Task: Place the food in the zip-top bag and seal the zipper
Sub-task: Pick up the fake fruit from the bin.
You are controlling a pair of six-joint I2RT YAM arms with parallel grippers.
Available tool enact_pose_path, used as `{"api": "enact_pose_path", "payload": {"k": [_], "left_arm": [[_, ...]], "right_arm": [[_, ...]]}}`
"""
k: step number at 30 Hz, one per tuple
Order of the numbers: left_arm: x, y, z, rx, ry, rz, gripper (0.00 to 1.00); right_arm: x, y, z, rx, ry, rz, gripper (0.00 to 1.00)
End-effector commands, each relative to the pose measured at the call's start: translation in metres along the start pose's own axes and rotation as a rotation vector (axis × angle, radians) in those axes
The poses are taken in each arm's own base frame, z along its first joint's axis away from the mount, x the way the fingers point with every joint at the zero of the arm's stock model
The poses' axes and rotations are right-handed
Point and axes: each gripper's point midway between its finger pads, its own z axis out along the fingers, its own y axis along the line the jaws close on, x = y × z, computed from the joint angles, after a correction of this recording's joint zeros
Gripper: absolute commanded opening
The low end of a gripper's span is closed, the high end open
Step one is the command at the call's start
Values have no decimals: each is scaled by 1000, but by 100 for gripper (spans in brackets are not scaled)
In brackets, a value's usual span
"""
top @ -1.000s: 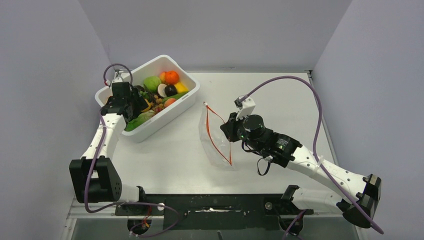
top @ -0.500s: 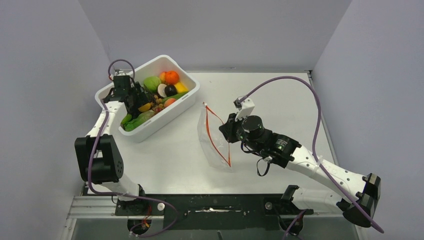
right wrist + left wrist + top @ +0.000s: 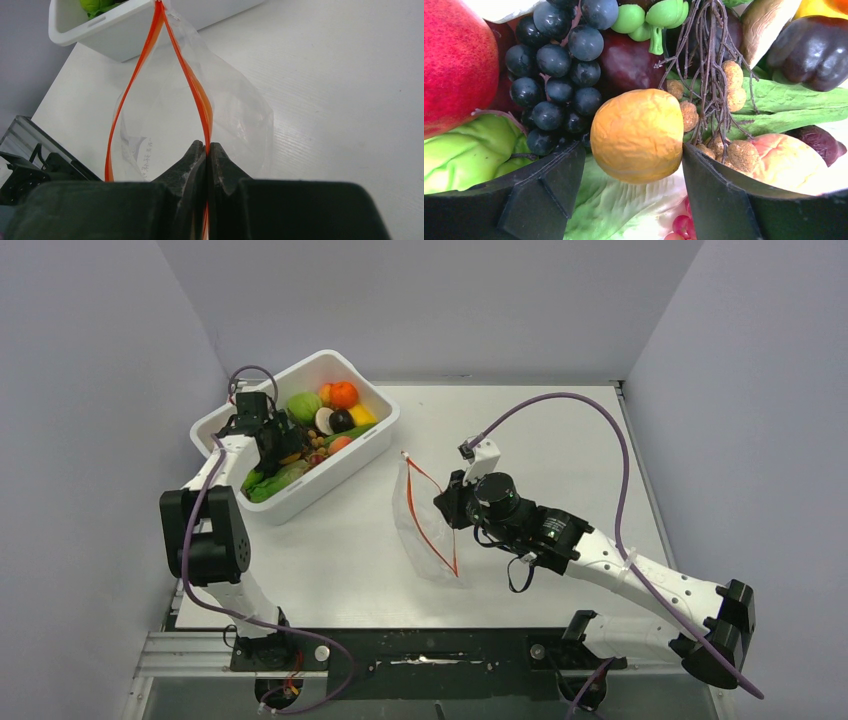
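Observation:
The clear zip-top bag [image 3: 425, 530] stands on the table with its mouth held open. My right gripper [image 3: 452, 508] is shut on one side of the red-orange zipper [image 3: 433, 502]. In the right wrist view the fingers [image 3: 207, 146] pinch the zipper strip [image 3: 192, 80], and the bag [image 3: 240, 115] looks empty. My left gripper [image 3: 280, 443] is down in the white bin among the food. In the left wrist view it [image 3: 634, 165] is open, with its fingers on either side of a wrinkled yellow-orange fruit [image 3: 636, 135].
The white bin [image 3: 335, 472] at the back left holds several foods: dark grapes [image 3: 554, 60], a red fruit [image 3: 454, 60], green leaves [image 3: 794, 100], a peach [image 3: 784, 160] and brown twigs. The bin's corner [image 3: 120, 35] lies just behind the bag.
My left arm has folded in toward the bin and its gripper has shifted a little farther back inside it. My right gripper has carried the bag slightly left.

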Motion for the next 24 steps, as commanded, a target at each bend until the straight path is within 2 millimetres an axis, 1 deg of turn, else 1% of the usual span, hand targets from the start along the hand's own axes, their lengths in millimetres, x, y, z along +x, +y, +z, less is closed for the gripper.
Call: {"api": "enact_pose_path", "payload": {"k": [1, 7, 9, 10, 13, 16, 20, 24], "left_arm": [[-28, -12, -1, 47, -79, 5, 67], [-33, -16, -15, 69, -105, 1, 54], [-32, -19, -21, 80, -112, 2, 48], [-31, -21, -24, 86, -114, 6, 46], [-25, -24, -33, 89, -113, 9, 45], [-24, -26, -45, 94, -124, 10, 43], [-25, -27, -67, 104, -159, 18, 42], [-23, -29, -90, 134, -182, 21, 41]], "right_arm": [[-27, 17, -4, -49, -74, 11, 0], [-25, 13, -6, -39, -78, 24, 0], [-23, 12, -6, -35, -77, 34, 0], [-23, 12, -6, -34, -79, 42, 0], [-22, 11, -5, -25, -76, 53, 0], [-21, 5, -5, 12, -82, 78, 0], [-20, -6, -5, 73, -91, 105, 0], [-23, -4, -5, 71, -107, 132, 0]]}}
